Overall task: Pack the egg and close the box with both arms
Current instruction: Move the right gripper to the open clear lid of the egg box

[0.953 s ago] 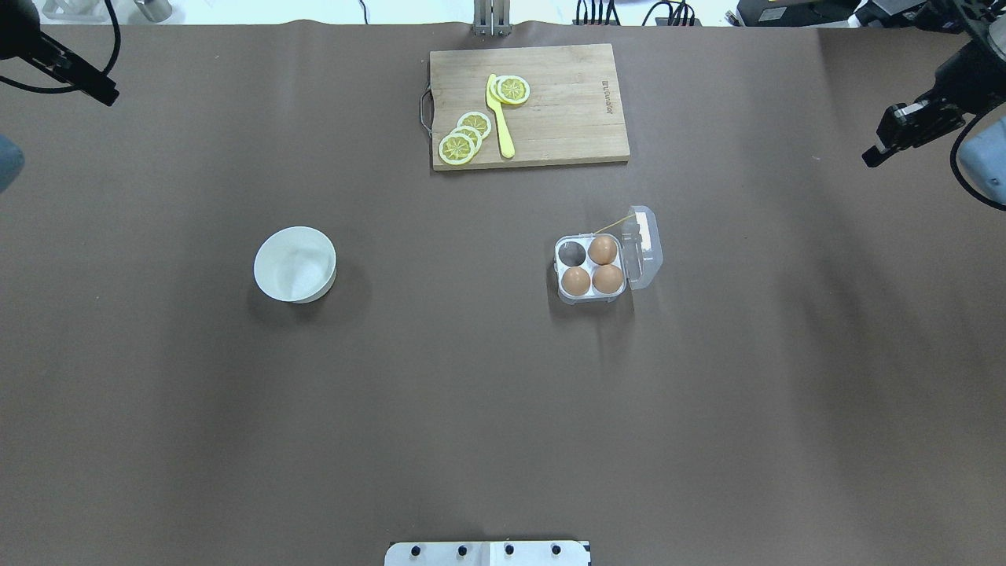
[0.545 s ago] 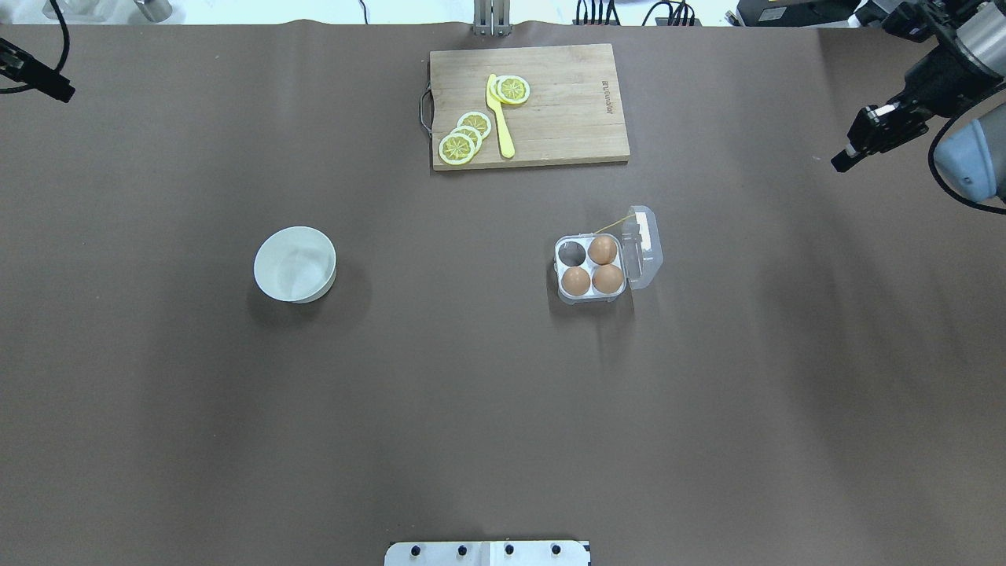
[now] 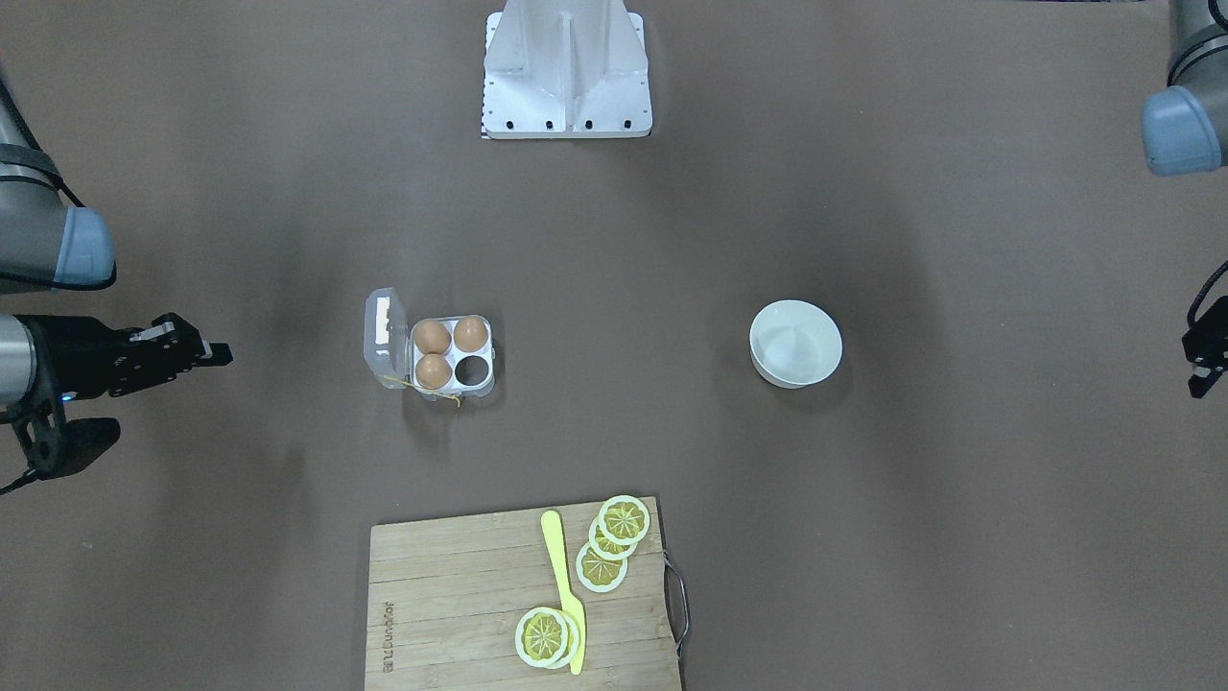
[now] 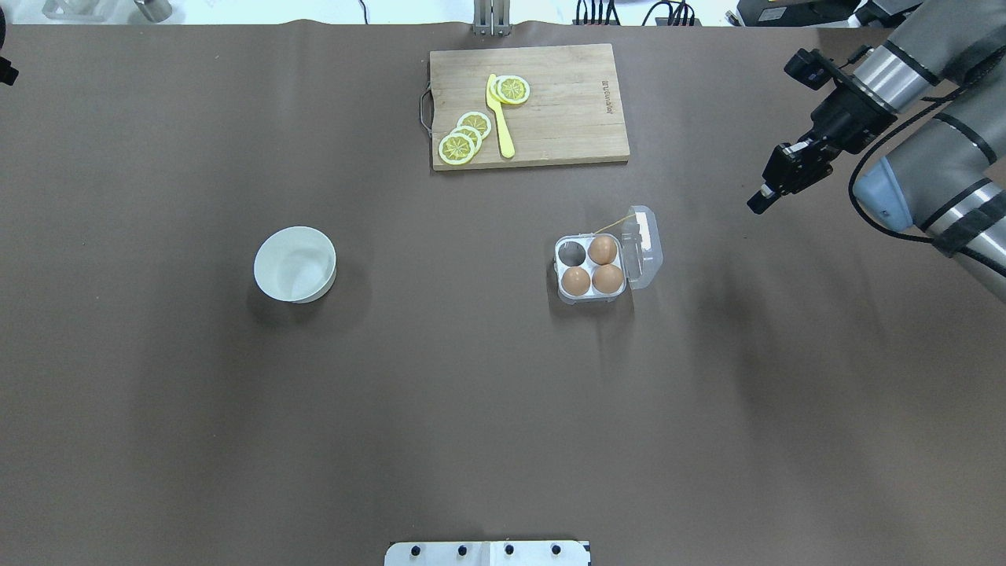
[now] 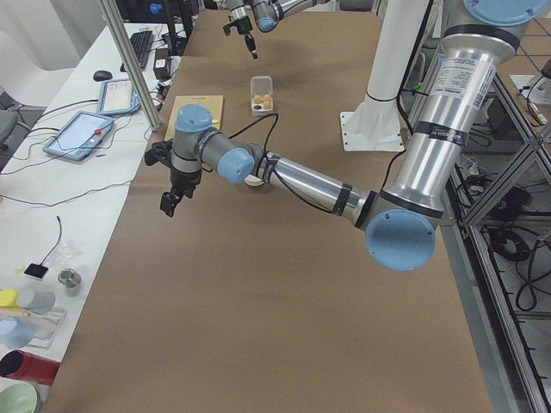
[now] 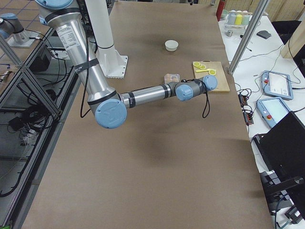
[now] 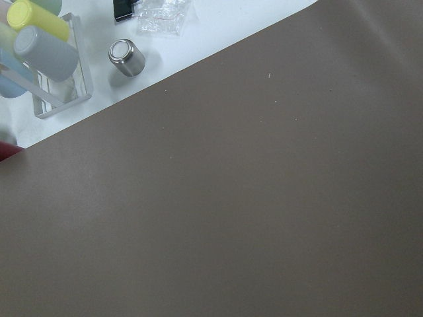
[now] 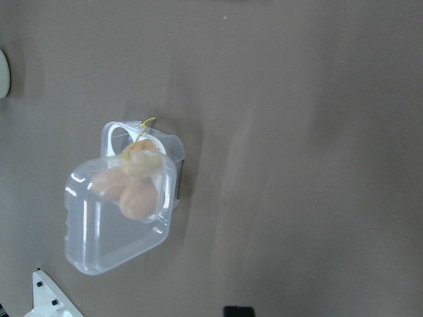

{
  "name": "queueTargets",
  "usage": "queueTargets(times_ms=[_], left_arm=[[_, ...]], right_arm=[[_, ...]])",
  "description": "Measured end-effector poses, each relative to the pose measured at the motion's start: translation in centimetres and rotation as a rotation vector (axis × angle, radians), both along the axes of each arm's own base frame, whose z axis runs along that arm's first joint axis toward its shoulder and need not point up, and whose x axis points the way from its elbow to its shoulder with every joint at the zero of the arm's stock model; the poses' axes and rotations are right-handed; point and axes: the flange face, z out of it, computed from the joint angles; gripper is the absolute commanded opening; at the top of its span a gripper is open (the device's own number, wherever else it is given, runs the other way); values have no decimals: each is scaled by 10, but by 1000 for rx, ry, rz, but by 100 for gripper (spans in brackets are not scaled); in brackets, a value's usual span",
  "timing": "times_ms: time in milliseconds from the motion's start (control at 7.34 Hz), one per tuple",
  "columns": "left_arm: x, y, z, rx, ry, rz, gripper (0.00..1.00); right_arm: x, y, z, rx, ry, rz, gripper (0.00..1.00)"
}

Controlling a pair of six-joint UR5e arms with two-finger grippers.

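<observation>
The box (image 4: 648, 255) sits on the bench (image 4: 471, 393), right of centre, with its clear lid standing open on the right side. Three brown eggs (image 4: 608, 277) fill its cells; seen from the robot's side, the far left cell is empty. The right fingers (image 4: 759, 201) hang above the bench, far and right of the box and well apart from it, drawn together on nothing. The left fingers (image 3: 1203, 360) hover at the bench's left edge; I cannot tell their state. A white bowl (image 4: 295, 263) stands left of centre.
</observation>
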Motion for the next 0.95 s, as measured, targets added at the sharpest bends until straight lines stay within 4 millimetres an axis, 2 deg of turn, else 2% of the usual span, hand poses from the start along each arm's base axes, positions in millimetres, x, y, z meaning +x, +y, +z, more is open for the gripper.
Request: queueTargets(times_ms=[408, 681, 953], left_arm=[[-4, 3, 4, -5, -1, -4, 97], [-5, 3, 5, -7, -1, -7, 97], [-6, 3, 6, -9, -1, -8, 97]], right_arm=[[-43, -5, -43, 21, -17, -47, 0], [-72, -9, -49, 17, -14, -79, 0], [-90, -11, -46, 9, -7, -99, 0]])
